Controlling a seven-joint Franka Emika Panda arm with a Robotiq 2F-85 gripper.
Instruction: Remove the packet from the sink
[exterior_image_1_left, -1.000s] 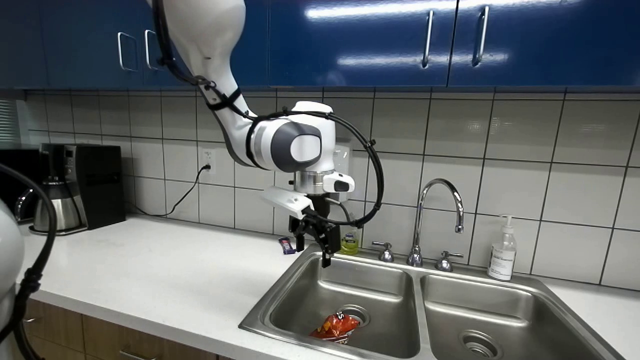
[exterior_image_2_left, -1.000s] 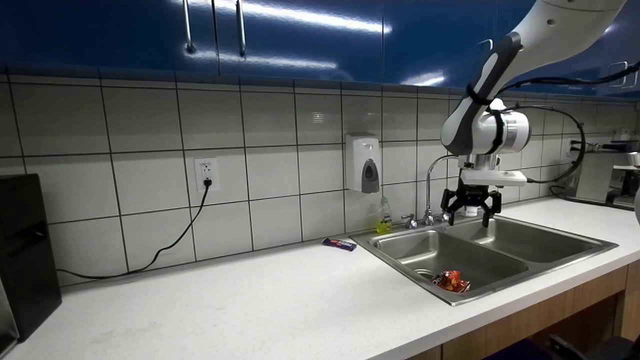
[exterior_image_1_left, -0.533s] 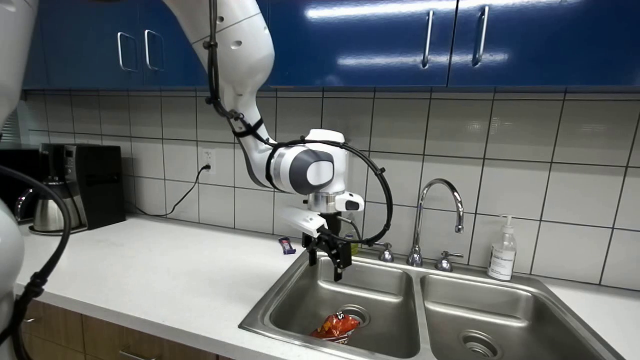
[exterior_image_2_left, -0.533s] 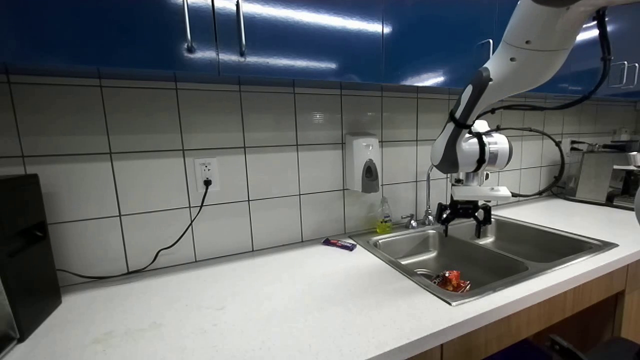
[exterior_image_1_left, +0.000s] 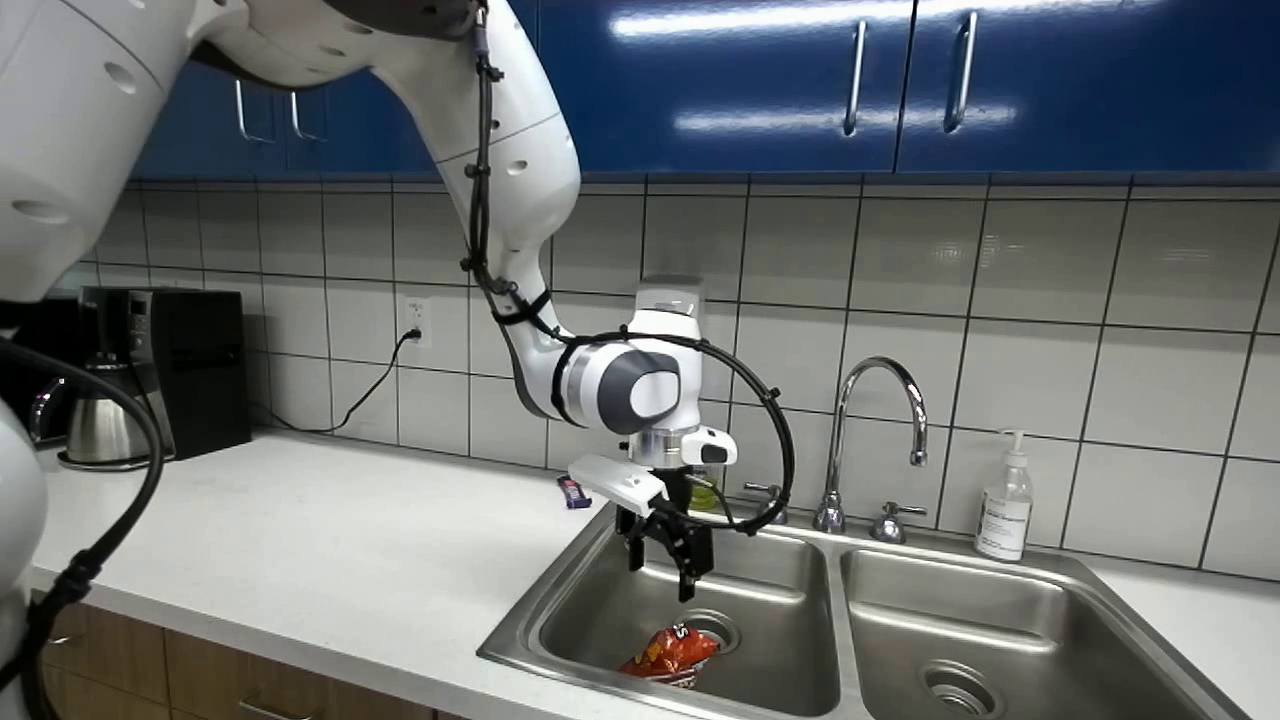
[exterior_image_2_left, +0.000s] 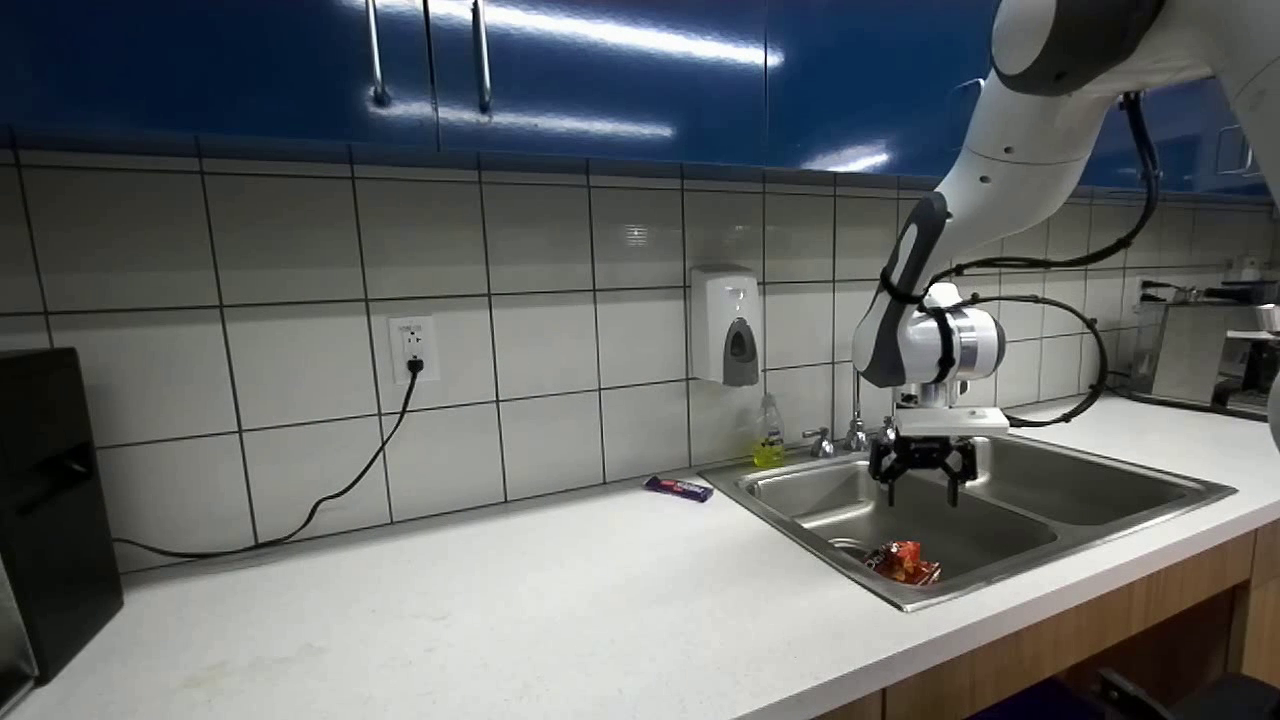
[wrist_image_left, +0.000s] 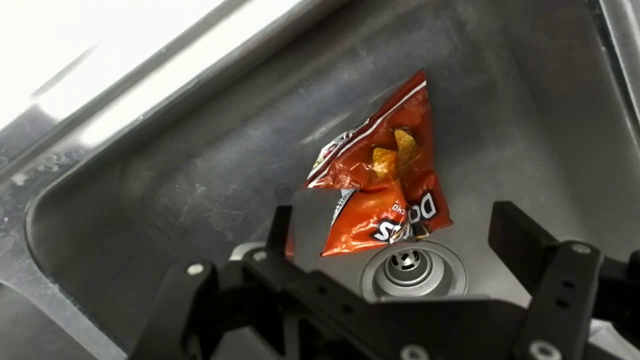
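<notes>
Black against steel, the gripper sits nearest us in the wrist view, its two fingers spread wide and apart from the packet. Beyond them we see that red-orange packet lying crumpled on the floor of a basin, just beside a round drain, with white letters and pictured chips on its face. In both exterior views the gripper hangs above this basin of the stainless double sink. On the white counter we find a small purple wrapped bar. Along the sink's back edge rises the curved chrome faucet, with a pump bottle to one side and a bottle of yellow-green liquid to the other. Farthest from us stands the tiled wall, bearing a white dispenser, and blue cabinets hang above it.
</notes>
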